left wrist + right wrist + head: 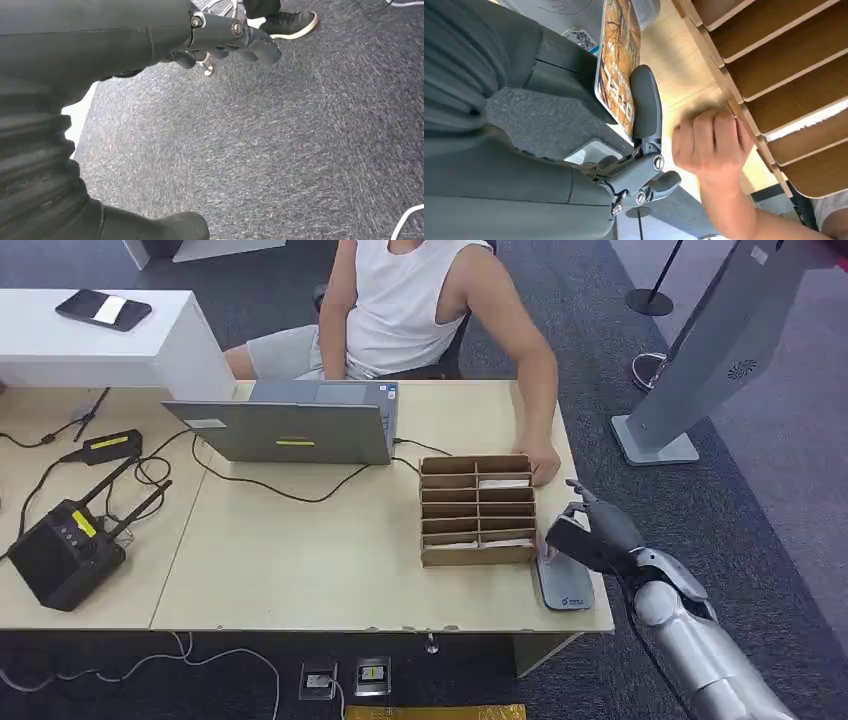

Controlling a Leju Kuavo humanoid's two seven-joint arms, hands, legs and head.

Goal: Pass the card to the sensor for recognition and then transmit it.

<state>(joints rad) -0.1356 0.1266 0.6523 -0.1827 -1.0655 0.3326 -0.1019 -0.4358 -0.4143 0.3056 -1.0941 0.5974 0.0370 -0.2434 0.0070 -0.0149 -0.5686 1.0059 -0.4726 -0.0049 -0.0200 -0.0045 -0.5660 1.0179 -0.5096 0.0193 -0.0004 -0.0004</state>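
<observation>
My right hand (pixel 585 535) hovers over the grey sensor pad (pixel 566 587) at the table's front right corner. In the right wrist view it pinches a card (pixel 618 60) with an orange-brown printed face between thumb (pixel 646 102) and fingers, held on edge close to the sensor pad (pixel 574 37). A cardboard sorting box (pixel 477 510) with several slots stands just left of the sensor; white cards lie in some slots. My left hand (pixel 220 37) hangs over grey carpet with its fingers held out open and nothing in them.
A person in a white shirt sits across the table, one hand (pixel 543 465) resting by the box's far right corner, fist (pixel 709 142) closed. A grey laptop (pixel 290 425), black radio unit (pixel 62 550), cables and a grey kiosk stand (pixel 700 360) are around.
</observation>
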